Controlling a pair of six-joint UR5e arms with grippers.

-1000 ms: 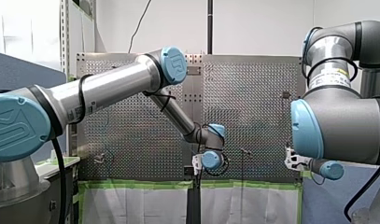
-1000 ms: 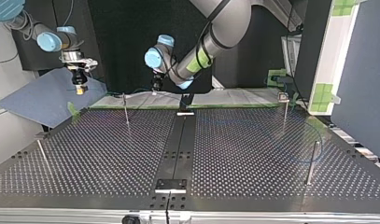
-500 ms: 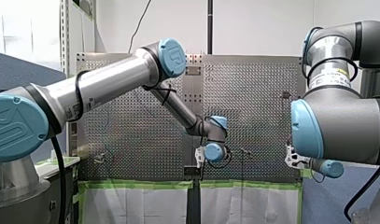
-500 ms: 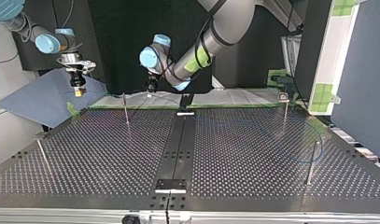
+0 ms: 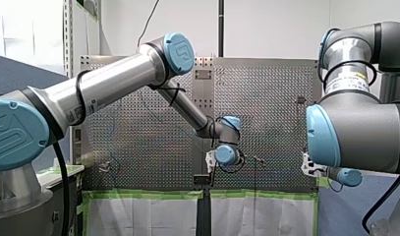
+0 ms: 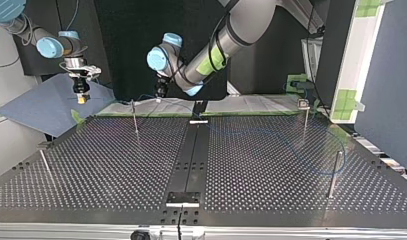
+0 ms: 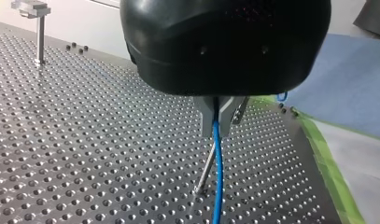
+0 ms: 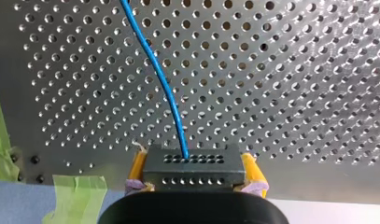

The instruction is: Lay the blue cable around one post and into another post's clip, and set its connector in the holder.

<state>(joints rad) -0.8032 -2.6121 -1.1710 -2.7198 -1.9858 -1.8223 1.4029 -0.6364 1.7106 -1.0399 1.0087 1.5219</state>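
Observation:
The blue cable (image 7: 218, 154) hangs down from between the metal fingers of my left gripper (image 7: 219, 125), which is shut on it just above a thin post (image 7: 205, 171). In the top view my left gripper (image 6: 160, 94) hovers by the far edge, close to the far post (image 6: 135, 119). From there the cable (image 6: 291, 145) runs across the plate and curves around the near post at that view's right (image 6: 333, 175). Off the table's corner at the top view's left, my right gripper (image 8: 194, 170) is shut on the black connector (image 8: 178, 177) with its yellow pads, and the cable (image 8: 162, 84) leaves the connector.
A post with a clip on top (image 6: 304, 112) stands at the far right of the top view, and a slanted post (image 6: 46, 167) at its near left. A black rail (image 6: 191, 160) runs down the middle of the perforated table. Green tape (image 6: 156, 114) lines the far edge.
My left gripper has carried the cable toward the top view's left, nearer the far post. My right gripper has shifted slightly with the connector.

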